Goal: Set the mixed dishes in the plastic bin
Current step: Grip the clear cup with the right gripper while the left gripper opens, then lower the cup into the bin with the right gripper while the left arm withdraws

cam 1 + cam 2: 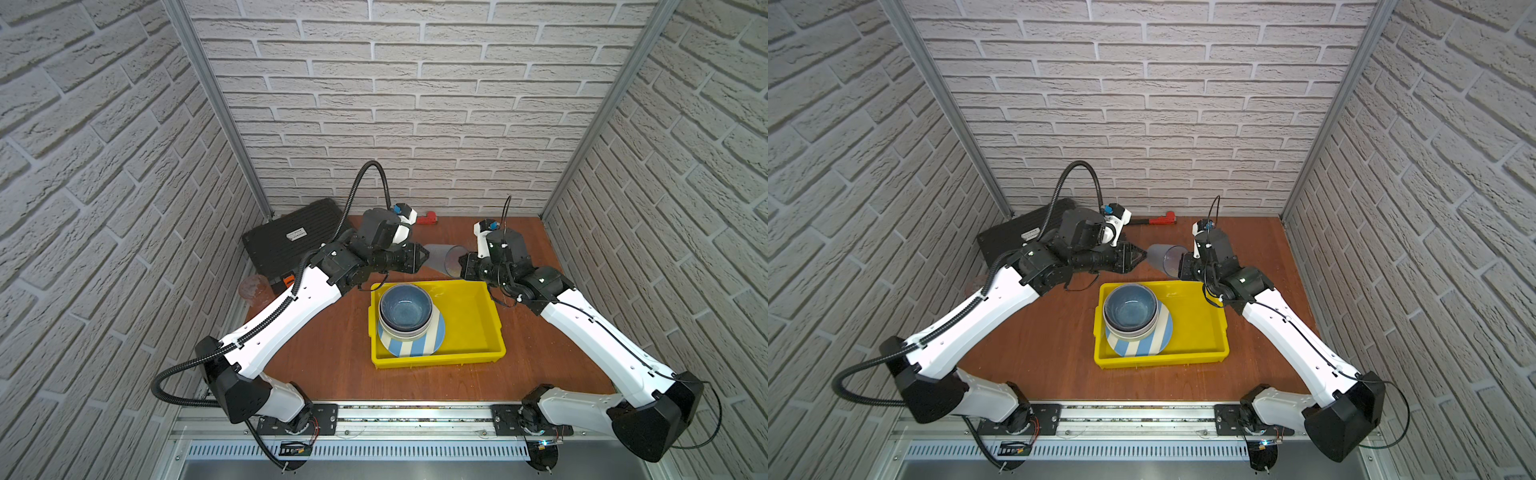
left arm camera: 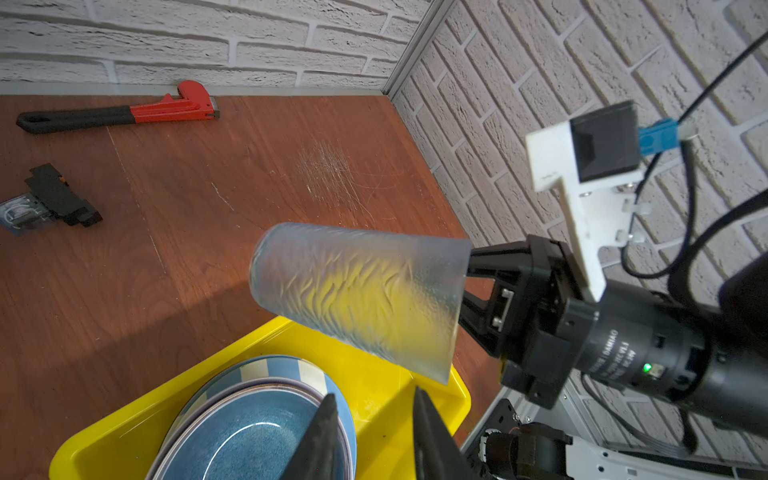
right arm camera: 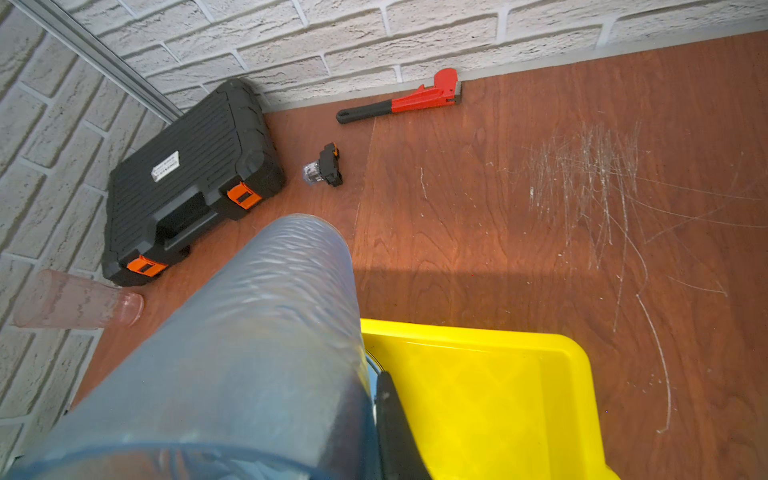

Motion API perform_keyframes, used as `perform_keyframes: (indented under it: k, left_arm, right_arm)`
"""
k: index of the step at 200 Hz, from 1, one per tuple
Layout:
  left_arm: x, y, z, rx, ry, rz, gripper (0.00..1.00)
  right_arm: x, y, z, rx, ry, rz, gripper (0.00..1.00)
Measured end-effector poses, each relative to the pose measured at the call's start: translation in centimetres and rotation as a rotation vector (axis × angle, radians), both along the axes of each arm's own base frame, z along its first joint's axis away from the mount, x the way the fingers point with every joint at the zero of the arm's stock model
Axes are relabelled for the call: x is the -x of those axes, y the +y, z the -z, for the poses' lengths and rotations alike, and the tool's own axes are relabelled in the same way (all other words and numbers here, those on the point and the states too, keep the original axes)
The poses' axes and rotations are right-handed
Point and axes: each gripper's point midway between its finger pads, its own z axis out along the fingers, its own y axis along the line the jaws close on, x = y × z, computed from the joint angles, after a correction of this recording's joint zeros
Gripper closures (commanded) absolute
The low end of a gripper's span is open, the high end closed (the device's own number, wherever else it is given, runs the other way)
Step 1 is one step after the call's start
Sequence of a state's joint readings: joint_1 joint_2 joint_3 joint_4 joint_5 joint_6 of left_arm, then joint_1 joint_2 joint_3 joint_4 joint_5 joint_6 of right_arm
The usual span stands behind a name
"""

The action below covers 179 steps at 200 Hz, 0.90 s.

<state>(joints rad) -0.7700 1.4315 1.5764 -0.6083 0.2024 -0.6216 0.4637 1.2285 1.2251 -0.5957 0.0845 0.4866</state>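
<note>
A translucent blue-grey tumbler (image 1: 445, 257) (image 1: 1162, 257) (image 2: 361, 299) (image 3: 249, 353) hangs on its side just behind the far rim of the yellow plastic bin (image 1: 436, 358) (image 1: 1163, 360) (image 2: 124, 419) (image 3: 478, 332). My right gripper (image 1: 462, 266) (image 1: 1179, 266) (image 2: 468, 282) (image 3: 372, 382) is shut on its open rim. My left gripper (image 1: 426, 254) (image 1: 1144, 257) (image 2: 374, 399) points at the tumbler's closed end, open, nothing between its fingers. In the bin a blue bowl (image 1: 405, 307) (image 1: 1129, 307) (image 2: 249, 440) sits nested in a pale bowl (image 1: 399, 332) on a blue-white striped plate (image 1: 415, 345) (image 1: 1138, 345) (image 2: 274, 365).
A pink tumbler (image 1: 254, 289) (image 3: 79, 299) sits by the left wall beside the black tool case (image 1: 291, 241) (image 3: 187, 183). A red pipe wrench (image 1: 428, 217) (image 1: 1158, 219) (image 2: 124, 110) (image 3: 407, 99) lies along the back wall. A small black-and-clear part (image 2: 45, 203) (image 3: 324, 168) lies near the case.
</note>
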Motion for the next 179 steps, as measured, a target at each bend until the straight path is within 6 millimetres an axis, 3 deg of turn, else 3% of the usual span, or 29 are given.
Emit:
perform_keyframes:
  k: [44,97,133,179]
  left_arm:
    - [-0.4,2.1,-0.3,0.001,0.000,-0.029,0.59]
    - [-2.7,9.2,1.9,-0.053,0.046,-0.214,0.45]
    - [-2.8,13.7,2.6,-0.100,0.047,-0.320,0.38]
    - [-2.1,16.1,3.0,-0.181,0.010,-0.359,0.17]
  right_arm:
    - [1.0,-1.8,-0.9,0.096,0.028,-0.016,0.94]
    - [2.5,-3.9,-0.9,0.206,0.120,-0.078,0.93]
    - [3.2,-4.2,0.8,0.277,0.235,-0.149,0.94]
    - [3.3,-5.2,3.7,0.312,0.387,-0.188,0.94]
